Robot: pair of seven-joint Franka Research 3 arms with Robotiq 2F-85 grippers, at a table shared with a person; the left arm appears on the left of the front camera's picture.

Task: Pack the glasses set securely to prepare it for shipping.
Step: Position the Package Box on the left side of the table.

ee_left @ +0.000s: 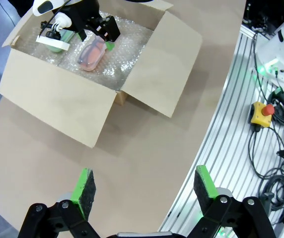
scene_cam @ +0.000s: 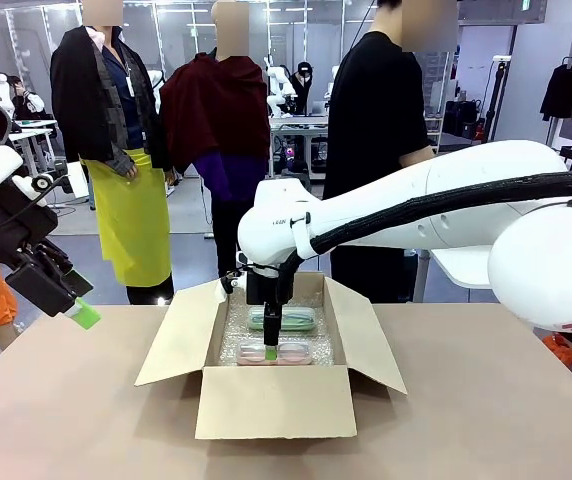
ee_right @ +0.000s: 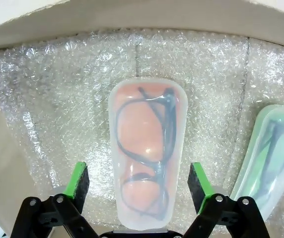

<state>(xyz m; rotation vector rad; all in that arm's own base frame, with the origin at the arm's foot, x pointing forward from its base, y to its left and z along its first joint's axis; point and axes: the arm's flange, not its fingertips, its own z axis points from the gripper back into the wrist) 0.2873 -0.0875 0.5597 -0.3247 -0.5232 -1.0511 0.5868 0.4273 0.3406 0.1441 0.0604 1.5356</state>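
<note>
Counter: flat, matte tan, bare around the box. Low risk here, except the box could skate on it if a flap gets shoved, since nothing pins it.

Cardboard box: brown corrugated, mid-counter, all 4 flaps splayed outward. Risk: the R arm reaches in from above, so a wrist or cable could catch the 12 o'clock flap on the way up and drag the box. Not sealed yet, so not ship-ready by my read.

Bubble wrap: clear, pebbly, soft, lines the floor. It lies only under the cases, w/ nothing over them, so they'd prob. rattle if the box is shut as is.

Pink case: oblong, rounded corners, frosted translucent plastic, dark frames visible inside. It lies flat on the wrap near the box's 6 o'clock wall. Smooth shell, so it could slip or pivot if pinched off-centre.

Green case: same shape, pale mint, at 3 o'clock of the pink one in the R wrist view and just apart from it. A sideways nudge could knock the two together.

R tool: pads spread, straddling the pink case w/ a gap each side, pinching nothing.

L tool: spread, empty, over bare counter approx. 9 o'clock of the box, well apart.
</note>
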